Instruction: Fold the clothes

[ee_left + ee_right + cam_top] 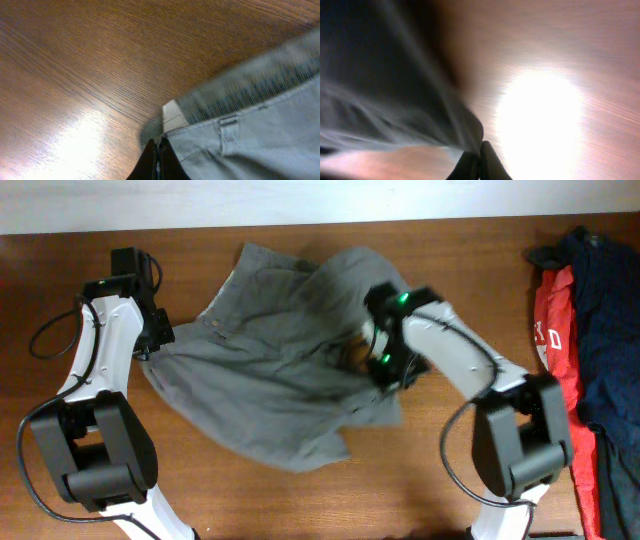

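Observation:
The clothes, a pair of grey-olive shorts (270, 370), lie crumpled and partly bunched across the middle of the table. My left gripper (150, 348) sits at their left edge. In the left wrist view it (159, 150) is shut on the shorts' corner (260, 130), beside the ribbed waistband and a belt loop. My right gripper (385, 375) is at the shorts' right side, where cloth is heaped up. In the right wrist view it (480, 150) is shut on a blurred fold of the grey cloth (395, 100), just above the wood.
A red garment with white letters (560, 350) and navy-blue garments (605, 310) are piled at the table's right edge. A black cable (50, 335) loops beside the left arm. Bare wooden table (250, 500) shows in front of the shorts.

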